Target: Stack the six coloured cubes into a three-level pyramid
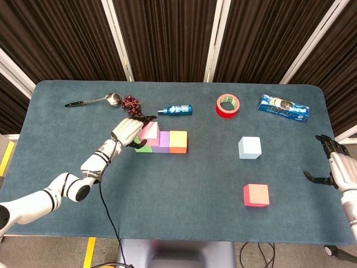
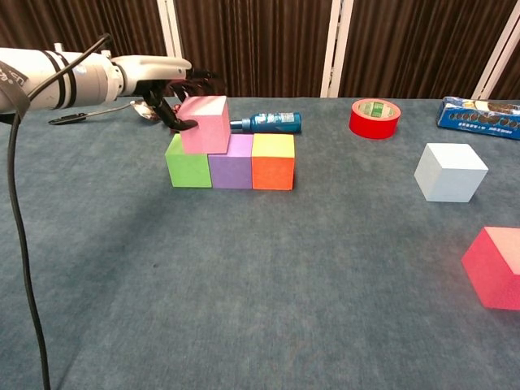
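While only the head view shows the empty, spread right hand (image 1: 336, 165), the left hand (image 2: 166, 89) grips the pink cube (image 2: 204, 123).

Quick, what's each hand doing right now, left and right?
Left hand: holding the pink cube on the green cube and purple cube.
Right hand: open, holding nothing, at the table's right edge.

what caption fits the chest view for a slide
Left hand holds the pink cube on the green and purple cubes.
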Controlling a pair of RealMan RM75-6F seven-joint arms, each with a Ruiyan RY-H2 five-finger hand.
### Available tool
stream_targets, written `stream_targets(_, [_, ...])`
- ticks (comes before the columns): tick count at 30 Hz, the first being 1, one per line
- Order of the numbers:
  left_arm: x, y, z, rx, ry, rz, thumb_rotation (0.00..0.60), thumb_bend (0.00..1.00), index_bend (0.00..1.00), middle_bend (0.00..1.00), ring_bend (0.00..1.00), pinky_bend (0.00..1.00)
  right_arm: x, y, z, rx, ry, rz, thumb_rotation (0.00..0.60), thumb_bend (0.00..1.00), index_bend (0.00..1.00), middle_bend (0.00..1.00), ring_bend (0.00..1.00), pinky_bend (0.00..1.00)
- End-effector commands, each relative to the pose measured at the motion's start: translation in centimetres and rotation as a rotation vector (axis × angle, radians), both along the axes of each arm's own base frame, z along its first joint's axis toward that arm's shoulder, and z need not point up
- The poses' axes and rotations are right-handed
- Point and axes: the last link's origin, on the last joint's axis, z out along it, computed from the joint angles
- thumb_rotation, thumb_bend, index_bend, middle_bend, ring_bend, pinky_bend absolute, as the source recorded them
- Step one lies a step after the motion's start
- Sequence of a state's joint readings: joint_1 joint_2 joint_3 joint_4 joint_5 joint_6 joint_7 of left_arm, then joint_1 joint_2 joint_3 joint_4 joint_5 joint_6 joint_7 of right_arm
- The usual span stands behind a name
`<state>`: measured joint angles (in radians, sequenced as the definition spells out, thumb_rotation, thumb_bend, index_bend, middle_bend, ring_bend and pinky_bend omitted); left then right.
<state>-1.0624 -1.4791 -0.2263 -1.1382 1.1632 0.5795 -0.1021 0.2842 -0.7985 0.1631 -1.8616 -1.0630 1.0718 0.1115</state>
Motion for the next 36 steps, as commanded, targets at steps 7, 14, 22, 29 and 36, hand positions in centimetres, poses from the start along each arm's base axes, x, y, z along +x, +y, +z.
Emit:
stream_targets(7, [0.0,-0.2,-0.1,-0.007,0.011,-0.006,0.600,0.35,0.02,0.08,0.17,0.19,0.0,0.0,0.0,0.002,0.000,0.001,0.600,0.34,0.09,0.12,0.03,0.03])
stream_targets(14, [0.0,-0.5,-0.5,-0.006,0.022,-0.014,0.600,0.35,0.01,0.05,0.14,0.19,-0.2,0.1,0.0,0.003,-0.002,-0.005,0.600,0.34,0.09,0.12,0.03,0.03])
stream_targets(22, [-0.1,-1.0,0.1,-0.007,0.022,-0.018,0.600,0.35,0.00,0.00,0.00,0.13,-0.2,0.1,0.1,-0.001,-0.002,-0.001,0.600,0.34,0.07,0.12,0.02,0.03])
stream_targets(29, [-1.3,-2.3,3.0,0.035,-0.081,0.014,0.600,0.35,0.00,0.00,0.00,0.09,-0.3,-0.9,-0.3,0.038,0.014,0.016,0.600,0.34,0.02,0.12,0.00,0.04])
stream_targets(36, [-5.3,-4.5,7.3,0.135,-0.160,0.097,0.600,0.35,0.00,0.00,0.00,0.08,-0.4,-5.2,-3.3,0.152,0.036,0.031,0.600,0.34,0.07,0.12,0.00,0.08])
